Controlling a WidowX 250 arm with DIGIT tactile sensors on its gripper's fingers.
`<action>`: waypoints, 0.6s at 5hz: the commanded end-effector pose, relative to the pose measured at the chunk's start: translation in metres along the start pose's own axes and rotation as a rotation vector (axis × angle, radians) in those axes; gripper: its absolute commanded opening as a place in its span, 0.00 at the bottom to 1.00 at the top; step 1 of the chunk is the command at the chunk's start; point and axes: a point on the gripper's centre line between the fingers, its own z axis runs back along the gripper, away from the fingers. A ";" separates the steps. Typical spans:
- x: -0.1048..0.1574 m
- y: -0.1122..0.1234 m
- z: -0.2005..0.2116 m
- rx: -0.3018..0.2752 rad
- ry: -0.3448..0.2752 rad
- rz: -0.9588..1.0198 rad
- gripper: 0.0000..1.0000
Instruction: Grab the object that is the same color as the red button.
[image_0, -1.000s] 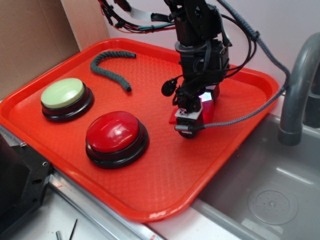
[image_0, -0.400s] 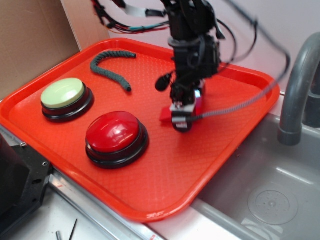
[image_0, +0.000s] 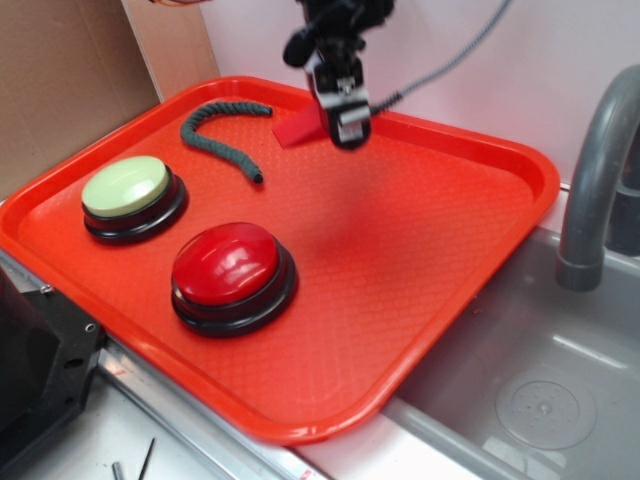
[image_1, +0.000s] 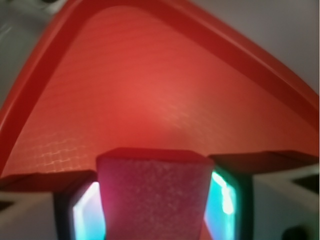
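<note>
Gripper (image_0: 340, 118) was raised above the far part of the red tray (image_0: 420, 250), its fingers clamped on the red wedge block (image_0: 298, 128). In the wrist view the block (image_1: 152, 200) looked matte and finely speckled, pinkish under the glow; its edges were blurred, probably squared. Red button (image_0: 228, 265) sat near the tray's front, well apart.

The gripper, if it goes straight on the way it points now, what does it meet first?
The gripper, shut on the red wedge block, points down toward the tray. Going straight on, it would probably meet bare tray floor first; the wrist view shows only tray ahead. The green rope lies off to the side. Depth is unclear.
</note>
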 end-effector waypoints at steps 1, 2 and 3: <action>-0.009 0.011 0.079 0.060 -0.087 0.486 0.00; -0.023 0.014 0.102 0.087 -0.135 0.689 0.00; -0.028 0.014 0.107 0.081 -0.148 0.715 0.00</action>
